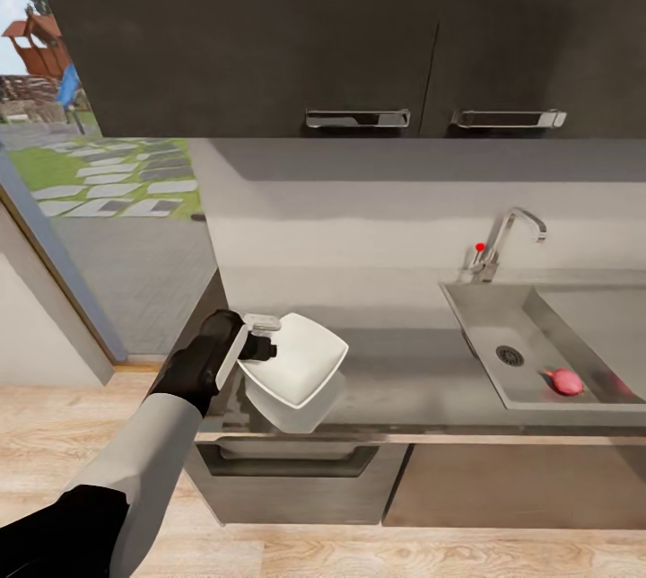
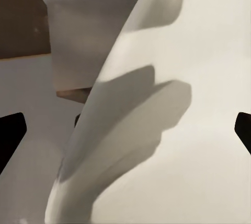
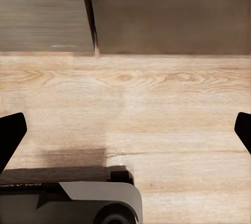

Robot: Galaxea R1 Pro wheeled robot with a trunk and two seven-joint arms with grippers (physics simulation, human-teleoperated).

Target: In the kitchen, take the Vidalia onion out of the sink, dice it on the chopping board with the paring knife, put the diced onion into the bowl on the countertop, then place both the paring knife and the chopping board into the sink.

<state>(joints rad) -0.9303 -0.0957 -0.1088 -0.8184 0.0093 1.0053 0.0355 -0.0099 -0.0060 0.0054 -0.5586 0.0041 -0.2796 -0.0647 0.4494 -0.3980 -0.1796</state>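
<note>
Grey glossy countertop running beneath dark upper cabinets with two chrome handles; taken as the landmark for everything below

White squarish bowl at the countertop's left end, resting on the surface, its pale reflection visible underneath on the gloss. Left gripper at the bowl's left rim, one pale finger above the rim and a dark one against it, spread open, not clamped on the rim, though exact contact hard to confirm from the head view. Left wrist view: white bowl wall very close to the lens, shadowed folds across it, dark fingertips spread at both edges

Steel sink set into the countertop's right end, round drain near its middle. Vidalia onion, small and pinkish-red, lying in the basin just beside the drain, toward the countertop's front edge. Angular chrome faucet with a red knob at the sink's back rim

Right wrist view: light wooden floor below dark cabinet fronts, dark fingertips set wide apart at both edges with nothing between them, part of the robot's base low down carrying small writing too blurred to read

Window left of the countertop showing lawn and stepping stones outside
</note>
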